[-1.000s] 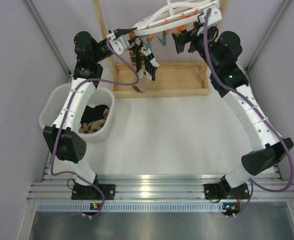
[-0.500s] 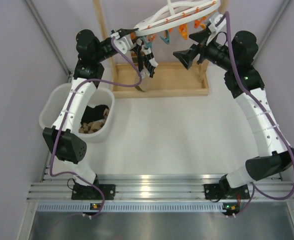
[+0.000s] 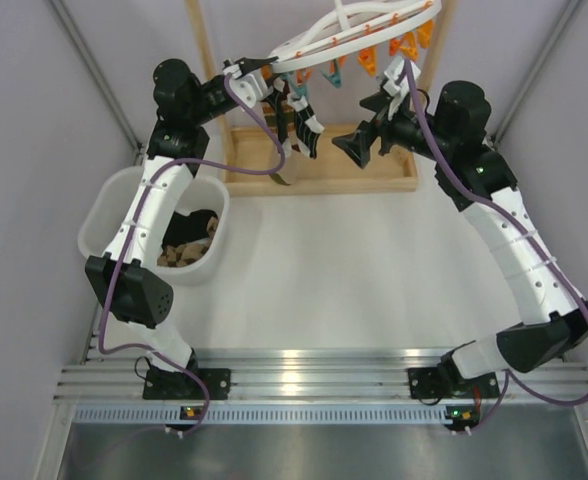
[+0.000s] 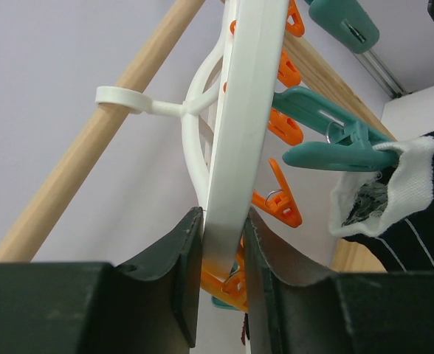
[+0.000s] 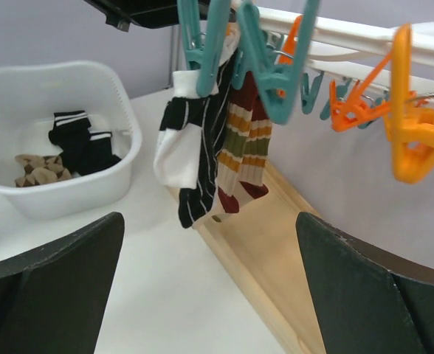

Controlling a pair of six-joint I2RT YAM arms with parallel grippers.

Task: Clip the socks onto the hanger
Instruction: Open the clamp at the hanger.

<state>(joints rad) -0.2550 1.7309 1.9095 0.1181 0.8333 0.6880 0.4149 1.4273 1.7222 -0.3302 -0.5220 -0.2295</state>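
Note:
The white lattice hanger (image 3: pixel 319 38) hangs at the back with orange and teal pegs under it. My left gripper (image 3: pixel 249 72) is shut on its rim (image 4: pixel 243 110), one finger on each side. Two pairs of socks are pegged below it: black ones with thin white stripes (image 5: pixel 195 147) and beige, red and olive striped ones (image 5: pixel 245 151). A teal peg (image 4: pixel 335 140) bites a black sock's white cuff (image 4: pixel 405 181). More socks (image 3: pixel 189 238) lie in the tub. My right gripper (image 3: pixel 372 122) stands wide open and empty, a short way right of the pegged socks.
A white plastic tub (image 3: pixel 109 205) sits on the table at the left, beside the left arm. The wooden stand's base (image 3: pixel 324 170) lies under the hanger, with its uprights rising behind. Grey walls close in on both sides.
My right gripper has drawn back from the hanger's pegs, down and left, and stands wider open. The left gripper keeps its hold on the rim.

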